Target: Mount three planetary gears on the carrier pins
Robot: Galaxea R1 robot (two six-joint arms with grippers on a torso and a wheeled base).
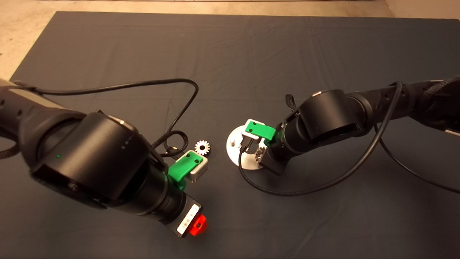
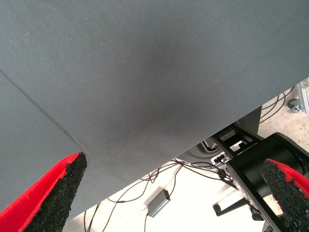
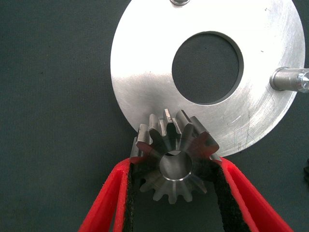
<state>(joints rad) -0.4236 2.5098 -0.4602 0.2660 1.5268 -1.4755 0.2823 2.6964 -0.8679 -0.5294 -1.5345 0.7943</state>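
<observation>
The shiny round disc (image 1: 234,153) with a large centre hole lies mid-mat. It also shows in the right wrist view (image 3: 145,63), where two upright carrier pins (image 3: 288,79) are visible; a third pin is hidden. My right gripper (image 1: 257,153) hangs over the disc's near rim, shut on a dark grey planetary gear (image 3: 174,154) held by its toothed sides between the pads (image 3: 129,193). A second, silver gear (image 1: 202,147) lies flat on the mat left of the disc. My left gripper (image 1: 196,225) is open and empty, well above the mat's front part. A third gear is out of view.
Black cables (image 1: 179,108) loop over the mat by the loose gear and around the right arm (image 1: 323,180). The left wrist view looks past the mat's edge at floor cables and a small grey box (image 2: 158,203).
</observation>
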